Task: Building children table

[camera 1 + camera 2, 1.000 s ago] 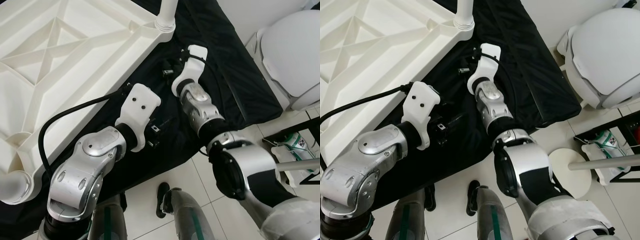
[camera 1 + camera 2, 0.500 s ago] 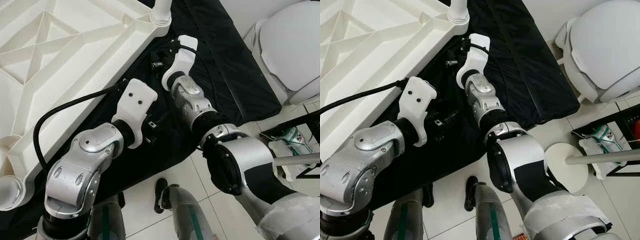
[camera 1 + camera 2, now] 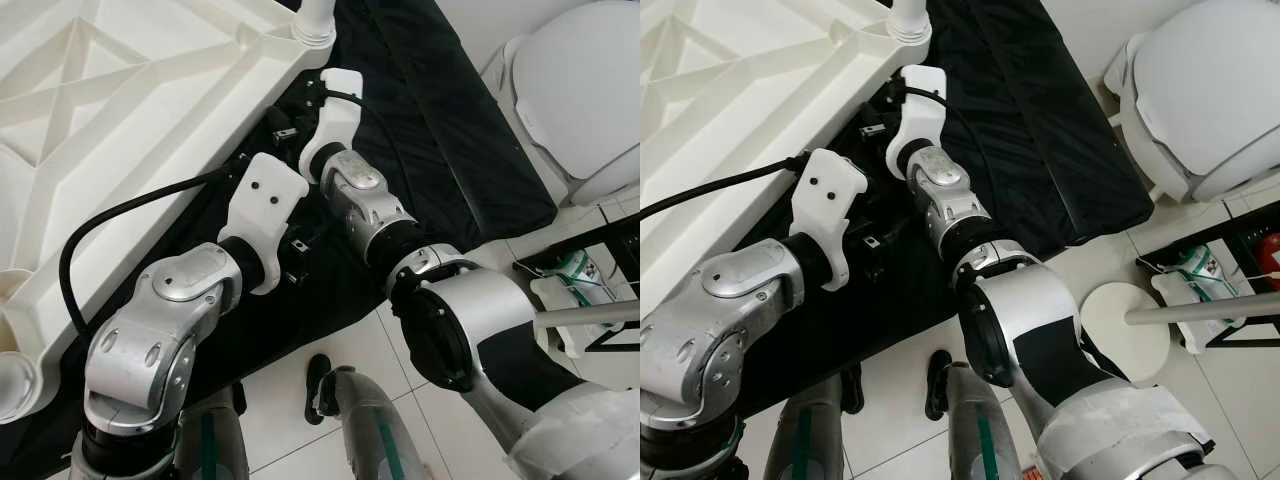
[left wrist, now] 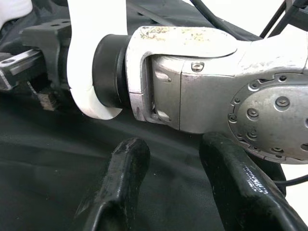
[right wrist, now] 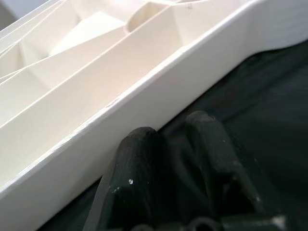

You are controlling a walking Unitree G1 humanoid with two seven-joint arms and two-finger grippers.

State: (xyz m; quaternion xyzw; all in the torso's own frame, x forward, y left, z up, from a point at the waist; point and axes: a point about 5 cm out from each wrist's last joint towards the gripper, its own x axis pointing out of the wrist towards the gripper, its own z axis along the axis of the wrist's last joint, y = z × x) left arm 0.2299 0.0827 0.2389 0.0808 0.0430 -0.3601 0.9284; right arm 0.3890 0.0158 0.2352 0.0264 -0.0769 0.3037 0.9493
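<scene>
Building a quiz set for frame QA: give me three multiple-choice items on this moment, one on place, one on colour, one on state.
1. Where is the right gripper?
A. close beside the white tabletop's edge, over the black cloth
B. above the floor tiles
C. inside the white rounded chair

2. What colour is the cloth under the upturned tabletop?
A. red
B. black
C. white

3. How does the left gripper stand?
A. shut on a table leg
B. shut on the black cable
C. jaws apart, holding nothing

Answers:
1 A: the right wrist view shows both fingers over dark cloth right by the tabletop's white side wall.
2 B: the eye views show black fabric spread under the tabletop and the arms.
3 C: the left wrist view shows a plain gap between the two fingers, with only cloth behind.
</scene>
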